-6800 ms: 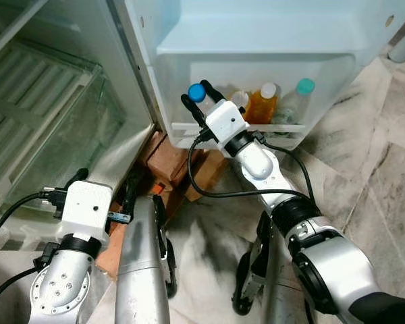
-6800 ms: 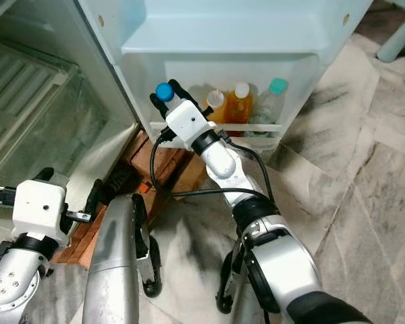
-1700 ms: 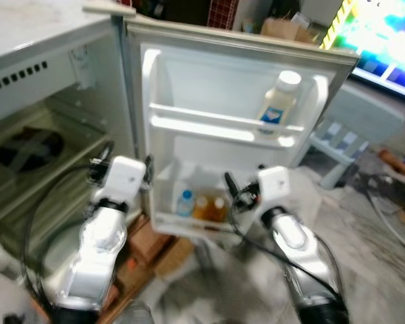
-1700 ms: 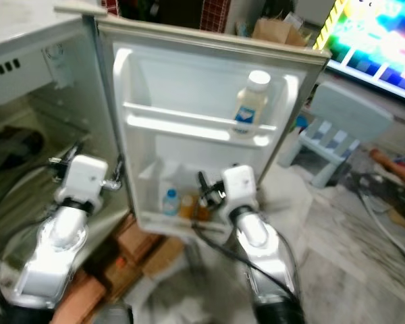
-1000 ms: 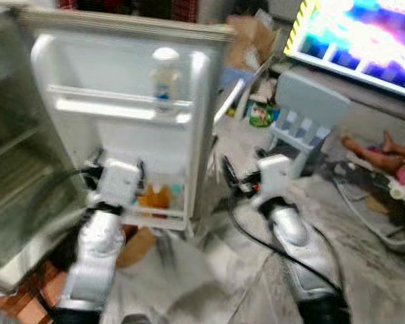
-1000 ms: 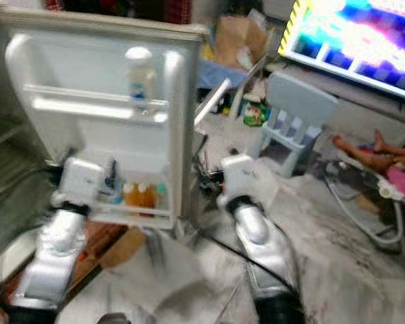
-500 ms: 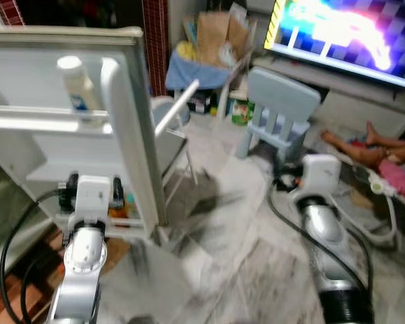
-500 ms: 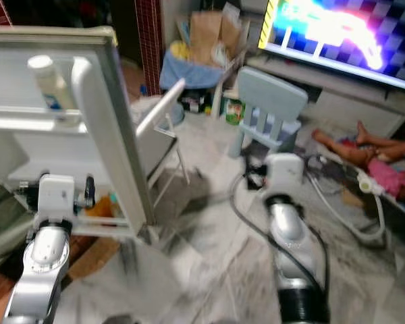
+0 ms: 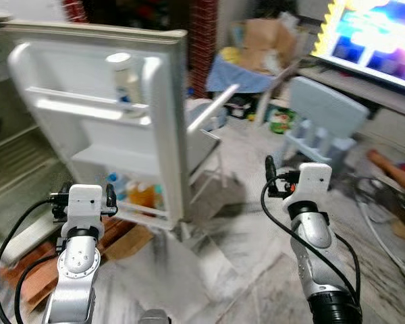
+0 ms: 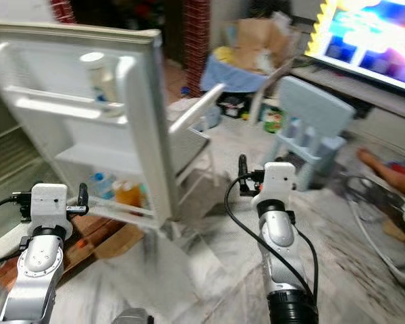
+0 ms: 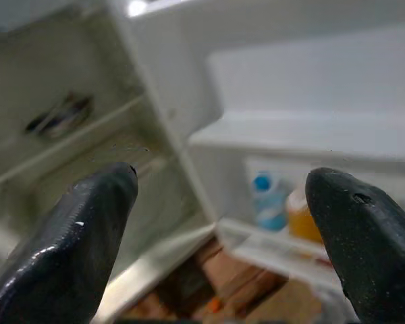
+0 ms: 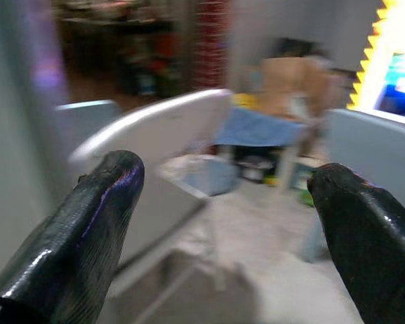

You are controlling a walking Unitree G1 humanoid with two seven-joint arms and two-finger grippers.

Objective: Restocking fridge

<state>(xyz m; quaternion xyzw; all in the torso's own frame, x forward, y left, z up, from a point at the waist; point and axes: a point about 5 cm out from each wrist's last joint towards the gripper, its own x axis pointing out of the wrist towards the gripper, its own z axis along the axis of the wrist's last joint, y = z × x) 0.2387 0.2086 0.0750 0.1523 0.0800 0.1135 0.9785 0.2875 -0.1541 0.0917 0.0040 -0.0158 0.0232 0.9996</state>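
The fridge door [image 9: 163, 128] stands wide open. A white bottle [image 9: 125, 82] sits on its upper shelf. On the lower door shelf stand a blue-capped bottle [image 11: 265, 201] and orange bottles [image 9: 142, 196]. My left gripper [image 11: 221, 177] is open and empty, held low in front of that shelf and apart from it. My right gripper [image 12: 224, 169] is open and empty, raised over the floor to the right of the door and facing the chairs. The fridge interior [image 11: 74, 135] lies to the left of the door.
A white chair [image 9: 206, 128] leans just behind the door's edge. A pale blue child's chair [image 9: 318, 111] stands further right, with a cardboard box [image 9: 264, 35] and a bright screen [image 9: 381, 37] behind. Bricks [image 9: 125, 237] lie under the fridge. A person's leg [image 9: 395, 170] rests at the far right.
The camera has risen and swung about, so the whole picture has shifted. My right gripper let go of the blue-capped bottle at the lower door shelf and drew away. Both grippers are open.
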